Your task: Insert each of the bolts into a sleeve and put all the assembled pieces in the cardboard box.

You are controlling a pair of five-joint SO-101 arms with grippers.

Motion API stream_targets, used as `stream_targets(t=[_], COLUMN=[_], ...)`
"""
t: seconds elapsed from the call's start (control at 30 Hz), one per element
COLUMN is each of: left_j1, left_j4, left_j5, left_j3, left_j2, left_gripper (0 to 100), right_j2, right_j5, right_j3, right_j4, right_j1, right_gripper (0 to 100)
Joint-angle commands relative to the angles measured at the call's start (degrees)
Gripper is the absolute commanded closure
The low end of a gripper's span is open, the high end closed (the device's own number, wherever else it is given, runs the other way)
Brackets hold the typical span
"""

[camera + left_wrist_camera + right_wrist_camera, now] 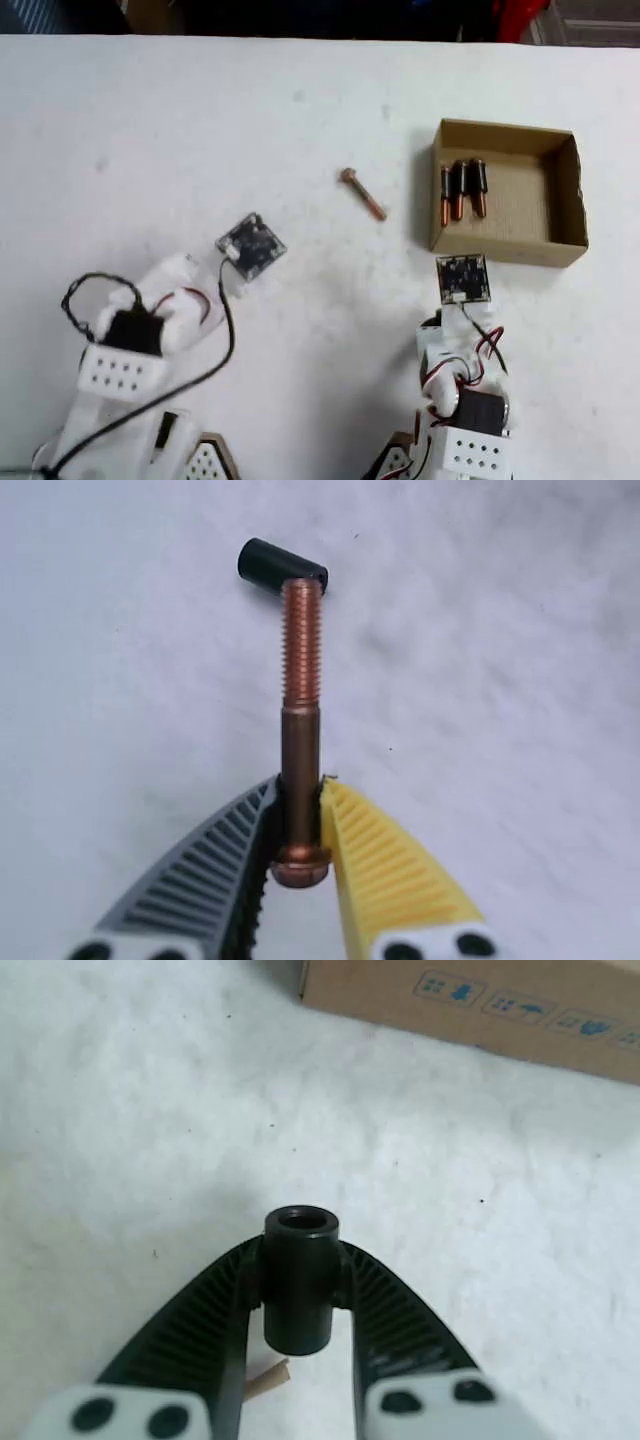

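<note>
Currently, high view: cardboard box [510, 250] on the bench [200, 120], just beyond the right arm [465, 400], with three assembled pieces [461, 190] lying side by side inside it near one wall. One loose bolt [362, 193] lies bare on the bench, apart from the box and without a sleeve. Left wrist view: left hand [300, 785] clenched on the held bolt [300, 680], gripped low on the shank just above the head, thread pointing away. A lying sleeve [282, 568], black, rests on its side on the bench at the thread tip; contact cannot be told. Right wrist view: right hand [300, 1250] grasping the held sleeve [300, 1280], black, upright, its bore open and empty, with the box wall close beyond. Judged status: three pieces are done and boxed. Two bolts and two sleeves remain unjoined, so two insertions and two placements are outstanding.
</note>
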Motion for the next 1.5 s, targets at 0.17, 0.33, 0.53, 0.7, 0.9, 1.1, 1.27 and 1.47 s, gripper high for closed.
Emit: stream_targets(t=[0.17, 0.33, 0.53, 0.7, 0.9, 1.1, 1.27, 1.47], left_j1=[0.7, 0.7, 0.8, 0.8, 0.6, 0.6, 0.6, 0.5], left_j4=[-3.9, -9.3, -11.2, -11.2, -11.2, -11.3, -11.3, -11.3], left_j5=[0.8, 0.4, -2.0, -8.4, -12.3, -12.6, -12.8, -21.6], left_j3=[-12.4, -12.2, -12.2, -12.5, -12.2, -12.2, -12.2, -12.1], left_j2=[22.5, 29.8, 33.4, 33.5, 33.5, 33.5, 33.5, 33.5], left_gripper=[95, 95, 95, 95, 95, 95, 95, 95], right_j2=[-0.2, -0.2, -0.2, -0.3, -0.3, -0.3, -0.3, -0.2], right_j5=[0.1, 0.1, 0.1, 0.1, 0.1, 0.1, 0.1, 0.1], right_j3=[0.4, 0.4, 0.4, 0.4, 0.4, 0.4, 0.4, 0.4], right_j4=[0.3, 0.3, 0.3, 0.3, 0.3, 0.3, 0.3, 0.3], right_j1=[0.5, 0.5, 0.5, 0.5, 0.5, 0.5, 0.5, 0.5], right_gripper=[98.1, 98.1, 98.1, 98.1, 98.1, 98.1, 98.1, 98.1])
